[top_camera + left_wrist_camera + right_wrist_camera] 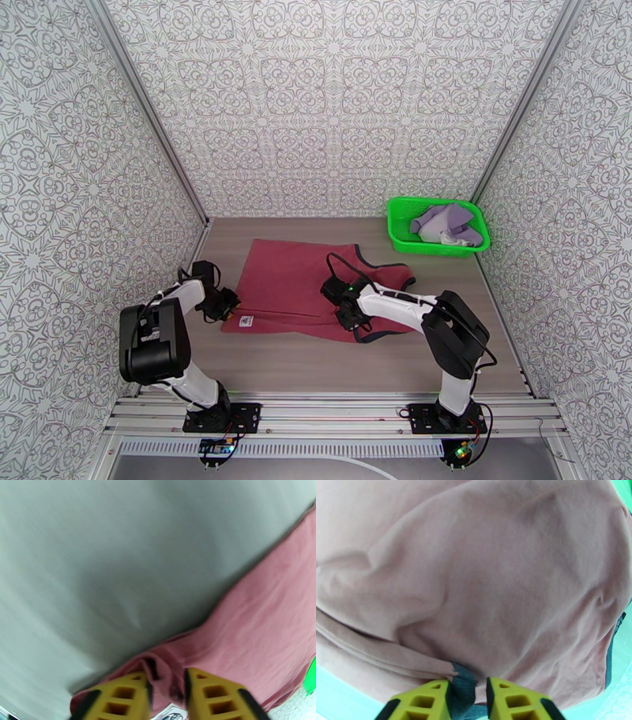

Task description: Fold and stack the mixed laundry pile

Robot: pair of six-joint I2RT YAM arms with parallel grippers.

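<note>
1. The step in hand looks like the first fold of the dark red tank top [292, 276]. Both grippers pinch its near edge, already laid inward as a narrow flap, so the next move probably calls for letting go.
2. The left gripper [168, 695] is clenched on a puckered hem corner, with a white label [172, 713] just beneath. The right gripper [468, 697] is clamped on the dark trim [463, 685].
3. The top lies flat and lightly wrinkled on the counter [316, 367], spreading beyond both grippers.
4. The lavender garment [450, 223] sits crumpled in the green basket [433, 248], well beyond the right gripper.
</note>
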